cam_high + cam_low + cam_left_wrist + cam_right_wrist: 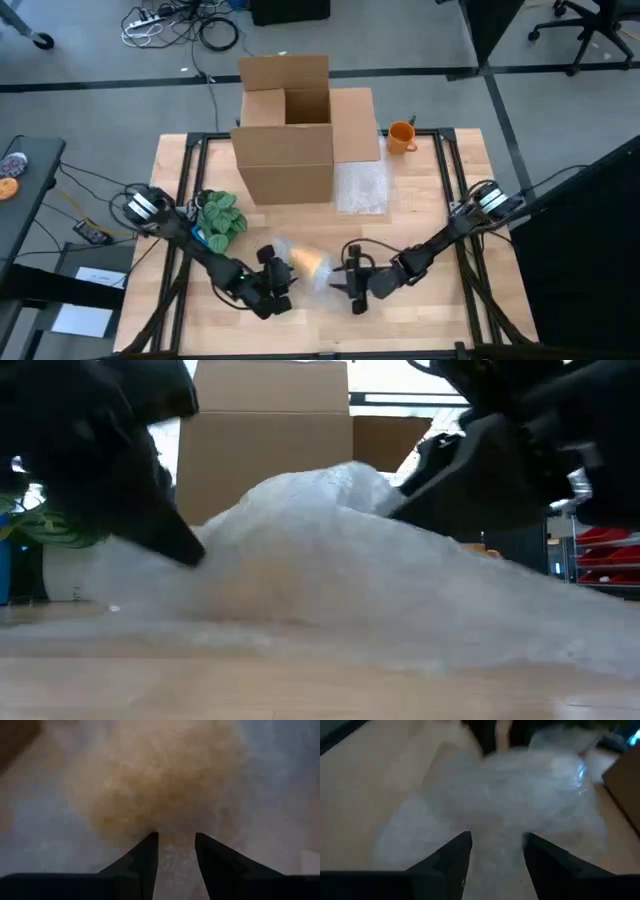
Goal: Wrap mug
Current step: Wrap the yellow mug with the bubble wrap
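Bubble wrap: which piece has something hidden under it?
The bubble wrap between the two hands, near the table's front edge; it bulges over something orange-tan. The other sheet lies flat beside the cardboard box.

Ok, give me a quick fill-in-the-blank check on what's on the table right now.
1. The orange mug stands beside the open cardboard ____.
2. The left gripper and right gripper meet at a bundle covered in ____ wrap.
3. A second sheet of wrap lies flat in front of the ____.
4. The green plant sits near the ____ arm.

Missing words: box; bubble; box; left
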Tool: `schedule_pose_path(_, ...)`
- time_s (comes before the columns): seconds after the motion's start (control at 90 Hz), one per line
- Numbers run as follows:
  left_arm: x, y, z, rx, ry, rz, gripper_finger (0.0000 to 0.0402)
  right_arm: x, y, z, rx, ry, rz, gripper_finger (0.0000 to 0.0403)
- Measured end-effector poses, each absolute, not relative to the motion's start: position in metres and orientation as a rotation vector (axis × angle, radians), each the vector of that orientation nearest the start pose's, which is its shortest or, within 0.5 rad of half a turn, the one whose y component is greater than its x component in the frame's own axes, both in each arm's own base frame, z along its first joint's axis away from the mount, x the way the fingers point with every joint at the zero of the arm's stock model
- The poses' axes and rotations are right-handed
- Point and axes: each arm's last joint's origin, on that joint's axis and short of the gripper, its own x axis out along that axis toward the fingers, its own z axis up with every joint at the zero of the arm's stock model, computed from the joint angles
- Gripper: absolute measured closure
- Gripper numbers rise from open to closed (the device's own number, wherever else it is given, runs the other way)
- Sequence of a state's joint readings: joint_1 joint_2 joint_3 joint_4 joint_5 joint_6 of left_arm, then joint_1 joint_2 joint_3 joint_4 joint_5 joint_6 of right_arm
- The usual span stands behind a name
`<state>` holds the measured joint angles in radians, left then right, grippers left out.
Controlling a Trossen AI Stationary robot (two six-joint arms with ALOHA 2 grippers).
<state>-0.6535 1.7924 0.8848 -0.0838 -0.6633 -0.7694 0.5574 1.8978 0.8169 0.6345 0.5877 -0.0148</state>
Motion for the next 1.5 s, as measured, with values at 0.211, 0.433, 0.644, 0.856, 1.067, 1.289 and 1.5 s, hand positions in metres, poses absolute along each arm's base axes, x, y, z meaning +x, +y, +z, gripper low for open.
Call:
schedule_pose_path(0.211,0.281,-0.19,0.113,-0.129,0.687,0.242,0.0285,0.322,0.165,0.12,-0.317,0.32,-0.049,0.0259)
schedule_pose_path(0.433,0.289,-0.187,0.118,-0.09,0.683,0.209,0.0285,0.333,0.149,0.125,-0.41,0.282,-0.041,0.0283)
schedule_pose_path(0.644,0.302,-0.177,0.125,-0.046,0.671,0.216,0.0285,0.354,0.145,0.138,-0.495,0.322,-0.003,0.0292)
schedule_pose_path(0.856,0.316,-0.167,0.12,-0.035,0.639,0.201,0.0285,0.378,0.14,0.156,-0.484,0.509,-0.005,0.0293)
schedule_pose_path(1.067,0.318,-0.167,0.124,-0.006,0.642,0.164,0.0285,0.388,0.13,0.169,-0.385,0.663,-0.007,0.0293)
schedule_pose_path(1.289,0.295,-0.178,0.166,-0.016,0.649,0.087,0.0285,0.39,0.126,0.168,-0.353,0.673,-0.009,0.0293)
schedule_pose_path(1.5,0.26,-0.181,0.223,-0.035,0.574,0.041,0.0285,0.39,0.122,0.163,-0.358,0.706,-0.018,0.0293)
